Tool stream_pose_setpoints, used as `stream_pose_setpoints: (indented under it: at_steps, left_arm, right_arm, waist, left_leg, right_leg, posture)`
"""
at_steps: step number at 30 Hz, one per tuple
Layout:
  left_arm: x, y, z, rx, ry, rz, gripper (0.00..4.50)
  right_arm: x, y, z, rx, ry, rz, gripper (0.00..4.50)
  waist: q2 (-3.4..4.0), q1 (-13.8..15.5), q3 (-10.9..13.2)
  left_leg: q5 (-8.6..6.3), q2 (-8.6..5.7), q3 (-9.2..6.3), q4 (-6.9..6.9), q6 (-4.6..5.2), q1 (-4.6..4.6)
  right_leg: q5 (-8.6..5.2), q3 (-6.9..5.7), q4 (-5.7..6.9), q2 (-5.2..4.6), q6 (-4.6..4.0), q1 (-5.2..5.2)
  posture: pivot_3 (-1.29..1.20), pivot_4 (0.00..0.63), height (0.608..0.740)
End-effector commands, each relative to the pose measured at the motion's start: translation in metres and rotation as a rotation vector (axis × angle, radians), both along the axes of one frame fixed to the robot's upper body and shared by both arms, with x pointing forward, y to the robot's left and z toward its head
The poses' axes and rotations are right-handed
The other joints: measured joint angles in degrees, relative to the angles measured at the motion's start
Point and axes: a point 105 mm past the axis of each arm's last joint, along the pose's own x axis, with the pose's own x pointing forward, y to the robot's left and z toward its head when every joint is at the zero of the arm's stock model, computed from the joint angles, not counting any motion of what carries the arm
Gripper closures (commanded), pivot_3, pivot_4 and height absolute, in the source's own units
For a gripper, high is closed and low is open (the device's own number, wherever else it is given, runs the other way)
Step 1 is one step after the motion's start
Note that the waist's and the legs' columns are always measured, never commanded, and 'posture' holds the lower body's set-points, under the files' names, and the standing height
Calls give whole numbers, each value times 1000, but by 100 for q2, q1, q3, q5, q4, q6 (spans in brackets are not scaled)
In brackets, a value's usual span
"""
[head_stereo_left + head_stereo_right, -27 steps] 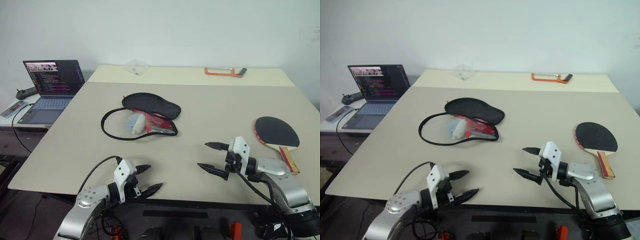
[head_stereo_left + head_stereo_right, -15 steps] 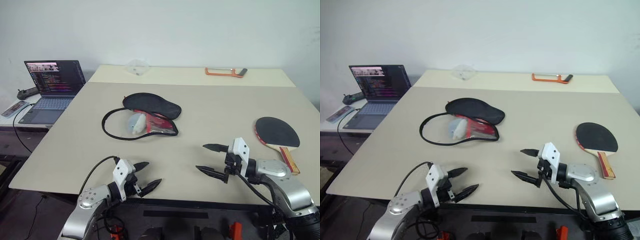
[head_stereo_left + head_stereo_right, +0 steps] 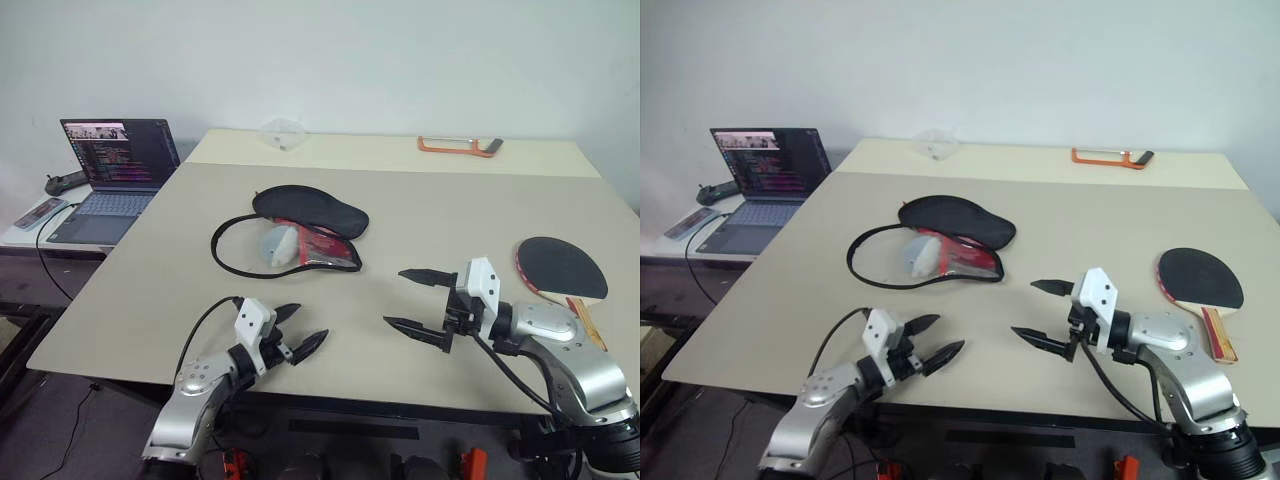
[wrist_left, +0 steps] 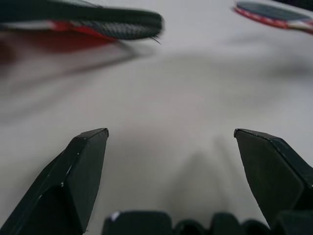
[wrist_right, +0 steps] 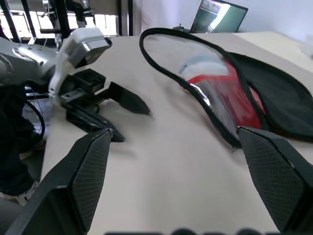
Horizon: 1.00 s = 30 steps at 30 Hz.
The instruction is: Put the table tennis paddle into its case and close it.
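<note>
Beige table (image 3: 420,215), white wall (image 3: 380,60), laptop (image 3: 115,165) left.

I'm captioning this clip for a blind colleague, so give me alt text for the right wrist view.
The right end effector is open and empty above a beige table, its two black fingers spread wide. Just beyond lies the case, unzipped, black with a red panel, and the open left end effector hovers over the table's edge. A laptop sits far behind.

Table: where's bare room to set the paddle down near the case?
Bare table lies between the case and the table tennis paddle, and between the case and the near edge. It is crowded there by the open left gripper and right gripper.
</note>
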Motion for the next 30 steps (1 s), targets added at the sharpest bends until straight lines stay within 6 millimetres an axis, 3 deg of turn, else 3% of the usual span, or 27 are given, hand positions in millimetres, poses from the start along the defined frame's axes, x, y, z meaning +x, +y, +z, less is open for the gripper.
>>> stream_pose_setpoints:
  at_steps: [1,8,17,22,25,27,30]
  left_arm:
    - [17,-17,15,-77,-1,-1,0]
    - [48,-36,35,-135,-11,47,0]
    - [50,-58,42,-159,0,31,0]
    - [11,-38,36,-34,18,-141,0]
    - [-10,-2,27,75,46,-179,0]
    - [-22,7,30,123,28,-232,0]
    - [-29,0,58,109,-31,-309,0]
  right_arm:
    - [-6,4,30,12,-88,43,33]
    - [-11,5,29,-6,-89,35,33]
    - [-16,2,21,0,-59,6,33]
    - [-23,1,20,-6,-33,22,33]
    - [-25,0,22,-9,-23,29,33]
    - [-25,-2,23,-10,-19,28,33]
    - [-21,-3,25,-3,-15,24,33]
  waist:
    - [-6,17,3]
    - [-11,11,5]
    - [-11,14,5]
    - [-10,-86,5]
    - [-8,-120,5]
    - [-6,-114,6]
    - [-7,-20,10]
  left_leg:
    - [1,-1,0,2,-1,-3]
    - [1,1,6,2,-3,-8]
    - [2,2,7,5,-3,-10]
    - [1,4,13,1,-3,-10]
    - [1,8,14,-5,-3,-9]
    - [0,10,13,-4,-2,-7]
    - [-11,5,-1,0,18,-10]
  right_leg:
    - [2,-3,-1,0,3,-1]
    - [2,-3,-15,0,4,-1]
    - [3,-2,-14,1,5,-2]
    - [3,4,-14,2,5,-7]
    - [2,7,-14,4,3,-11]
    - [2,8,-11,4,2,-11]
    - [2,7,-15,0,2,-8]
  posture:
    - [0,150,740]
    - [0,150,740]
    - [0,150,740]
    - [0,150,740]
    - [0,150,740]
    - [0,150,740]
    - [0,150,740]
